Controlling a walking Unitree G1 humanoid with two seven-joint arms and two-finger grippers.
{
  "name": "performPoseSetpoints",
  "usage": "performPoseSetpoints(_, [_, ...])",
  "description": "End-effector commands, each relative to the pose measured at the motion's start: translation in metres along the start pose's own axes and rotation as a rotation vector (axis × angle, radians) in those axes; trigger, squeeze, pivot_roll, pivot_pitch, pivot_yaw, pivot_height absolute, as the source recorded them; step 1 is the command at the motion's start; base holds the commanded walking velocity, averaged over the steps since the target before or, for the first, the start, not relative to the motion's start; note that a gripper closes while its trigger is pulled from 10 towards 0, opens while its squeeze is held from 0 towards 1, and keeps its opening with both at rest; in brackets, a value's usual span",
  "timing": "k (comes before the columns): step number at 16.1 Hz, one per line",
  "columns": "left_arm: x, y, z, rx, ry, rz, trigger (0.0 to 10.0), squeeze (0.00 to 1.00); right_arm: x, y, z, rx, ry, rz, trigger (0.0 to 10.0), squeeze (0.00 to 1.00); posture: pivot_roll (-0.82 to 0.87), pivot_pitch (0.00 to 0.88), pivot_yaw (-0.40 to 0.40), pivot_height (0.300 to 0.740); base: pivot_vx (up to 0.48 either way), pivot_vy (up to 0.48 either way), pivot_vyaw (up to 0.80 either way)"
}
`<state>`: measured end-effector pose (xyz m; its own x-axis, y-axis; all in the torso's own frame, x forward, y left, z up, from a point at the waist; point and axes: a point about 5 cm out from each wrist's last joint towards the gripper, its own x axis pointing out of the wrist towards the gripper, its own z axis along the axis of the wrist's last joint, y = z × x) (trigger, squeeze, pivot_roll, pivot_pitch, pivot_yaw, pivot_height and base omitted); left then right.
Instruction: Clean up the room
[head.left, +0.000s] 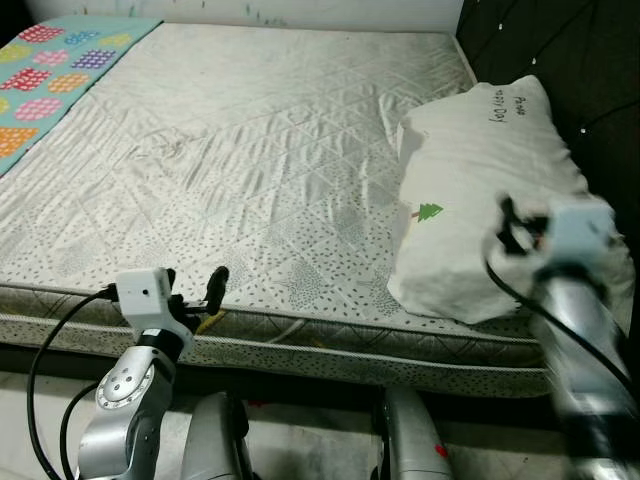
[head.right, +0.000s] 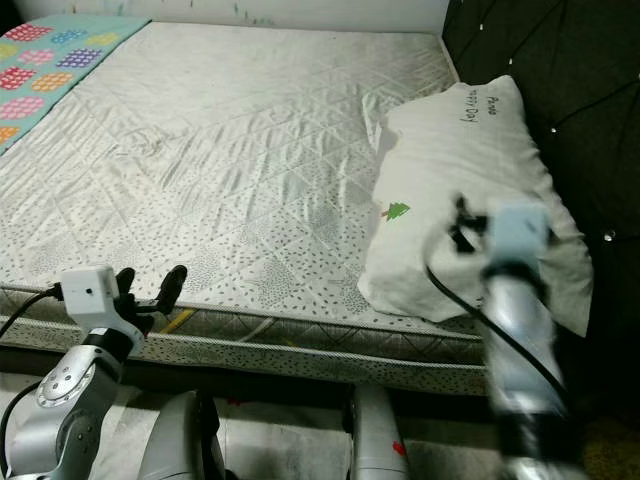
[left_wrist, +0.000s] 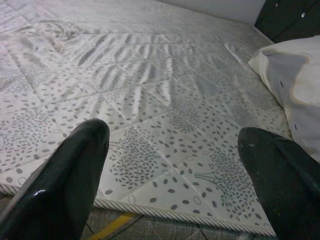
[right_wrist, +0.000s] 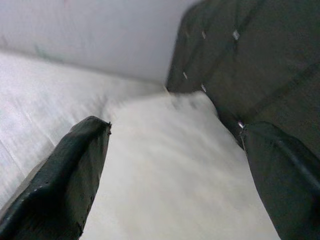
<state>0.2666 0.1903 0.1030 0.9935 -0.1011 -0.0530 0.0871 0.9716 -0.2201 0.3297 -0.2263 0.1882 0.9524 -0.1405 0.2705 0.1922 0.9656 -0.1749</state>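
A white pillow (head.left: 480, 170) with a small green tree print lies on the right side of the bed, against the dark headboard. My right gripper (head.left: 510, 225) hovers over the pillow's near end, blurred. In the right wrist view its fingers (right_wrist: 75, 170) stand wide open, with the pillow (right_wrist: 170, 165) between and beyond them. My left gripper (head.left: 200, 290) is low at the mattress's front edge, left of centre. It is open with nothing between its fingers (left_wrist: 75, 165), above the quilted mattress (left_wrist: 165, 100).
The grey-white patterned mattress (head.left: 250, 150) spans most of the view. A colourful patterned blanket (head.left: 50, 70) lies at its far left corner. The dark tufted headboard (head.left: 570, 50) runs along the right. A white wall stands behind the bed.
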Motion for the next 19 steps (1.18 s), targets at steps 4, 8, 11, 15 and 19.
performPoseSetpoints(4, [-0.004, 0.000, 0.003, 0.008, -0.004, 0.009, 10.0, 0.00, 0.046, 0.041, 0.016, 0.083, 0.011, -0.001, 10.0, 1.00, 0.04, 0.085, -0.003, 0.566, 0.000, 0.000, 0.00])
performPoseSetpoints(8, [-0.011, 0.000, 0.003, 0.005, -0.009, 0.026, 10.0, 0.00, 0.071, 0.040, 0.013, 0.087, 0.115, -0.121, 10.0, 1.00, 0.07, 0.097, -0.023, 0.566, 0.000, 0.000, 0.00])
performPoseSetpoints(11, [-0.016, 0.000, 0.002, 0.005, -0.004, 0.035, 10.0, 0.00, 0.067, 0.029, -0.013, -0.048, 0.273, -0.188, 10.0, 1.00, 0.09, 0.104, -0.031, 0.566, 0.000, 0.000, 0.00])
performPoseSetpoints(15, [-0.015, 0.001, 0.002, 0.011, 0.005, 0.036, 10.0, 0.00, 0.031, 0.036, -0.073, -0.095, 0.607, -0.132, 10.0, 0.00, 0.09, 0.102, -0.026, 0.566, 0.000, 0.000, 0.00])
performPoseSetpoints(19, [-0.010, 0.000, 0.003, 0.015, 0.010, 0.027, 10.0, 0.00, 0.001, 0.051, -0.105, -0.064, 0.763, -0.043, 10.0, 0.00, 0.08, 0.090, -0.020, 0.566, 0.000, 0.000, 0.00])
